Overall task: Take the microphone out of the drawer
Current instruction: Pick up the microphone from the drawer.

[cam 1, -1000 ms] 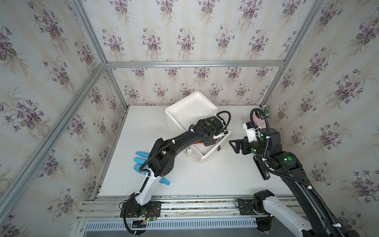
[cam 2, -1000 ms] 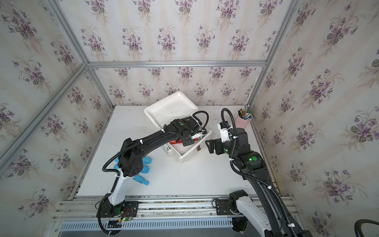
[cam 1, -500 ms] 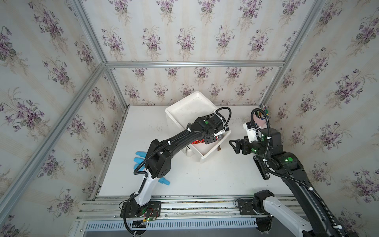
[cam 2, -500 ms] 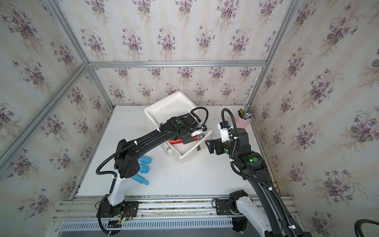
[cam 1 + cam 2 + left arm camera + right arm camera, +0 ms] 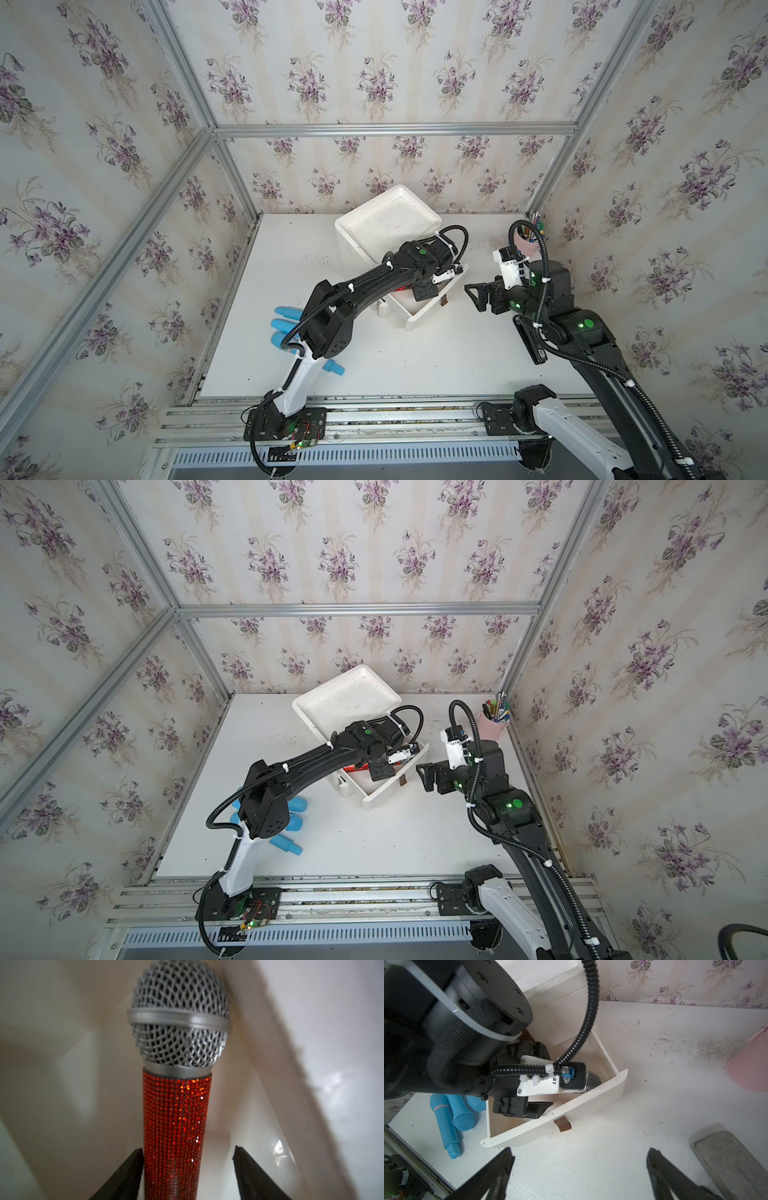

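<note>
Inside drawer (image 5: pixel 591 1103) | left pincer (image 5: pixel 187 1149) now spread, seemingly released microphone (image 5: pixel 176 1115)

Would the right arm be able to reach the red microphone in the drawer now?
Probably not: the left gripper straddles the microphone inside the drawer, with the left arm covering all but its mesh head.

- I had the left arm (image 5: pixel 361 286) stretched forward and bent down over the drawer (image 5: pixel 424 313), with its wrist dipping inside.
- My left gripper (image 5: pixel 188 1151) sat low within the drawer, its jaws parted.
- I held the right arm (image 5: pixel 582 332) folded at the elbow, just beside the drawer's front.
- My right gripper (image 5: pixel 579 1157) hovered facing the drawer's front, apart from it, with its jaws spread wide and holding nothing.
</note>
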You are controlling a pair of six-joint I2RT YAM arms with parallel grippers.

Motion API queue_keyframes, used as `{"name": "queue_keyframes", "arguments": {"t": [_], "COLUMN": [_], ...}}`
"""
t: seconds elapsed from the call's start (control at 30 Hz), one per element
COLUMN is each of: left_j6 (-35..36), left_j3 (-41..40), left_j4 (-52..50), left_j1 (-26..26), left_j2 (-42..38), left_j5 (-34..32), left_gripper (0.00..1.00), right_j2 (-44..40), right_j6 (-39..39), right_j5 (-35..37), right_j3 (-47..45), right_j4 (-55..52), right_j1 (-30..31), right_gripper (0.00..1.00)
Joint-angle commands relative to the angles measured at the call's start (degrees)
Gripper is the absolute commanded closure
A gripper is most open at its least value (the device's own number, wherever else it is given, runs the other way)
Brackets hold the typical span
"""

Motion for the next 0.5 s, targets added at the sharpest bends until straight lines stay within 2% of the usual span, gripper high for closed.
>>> {"name": "queue_keyframes", "arguments": {"t": [0.0,0.1,0.17,0.23,0.3,0.47], "left_j6": [0.4,0.5,0.5,0.4,0.4,0.7], "left_j3": [0.5,0.7,0.7,0.7,0.6,0.7], "left_j4": [-0.8,-0.9,-0.9,-1.0,-1.0,-1.0], "left_j1": [0.1,0.1,0.1,0.2,0.2,0.3], "left_j2": [1.4,2.4,2.7,2.8,2.7,2.1], "left_j5": [0.0,0.3,0.6,0.7,0.6,0.0], "left_gripper": [0.3,0.34,0.4,0.51,0.58,0.67], "right_j2": [-0.1,-0.2,-0.2,-0.2,-0.2,0.0], "right_j6": [-0.3,-0.4,-0.4,-0.4,-0.4,-0.4], "right_j5": [-0.4,-0.3,-0.1,-0.2,-0.2,-0.5], "right_j3": [0.2,0.2,0.2,0.2,0.1,-0.1], "right_j4": [1.2,0.9,0.7,0.7,0.9,1.2], "right_j1": [-0.1,-0.1,-0.1,-0.1,0.0,-0.1], "right_gripper": [0.02,0.02,0.02,0.02,0.02,0.02]}}
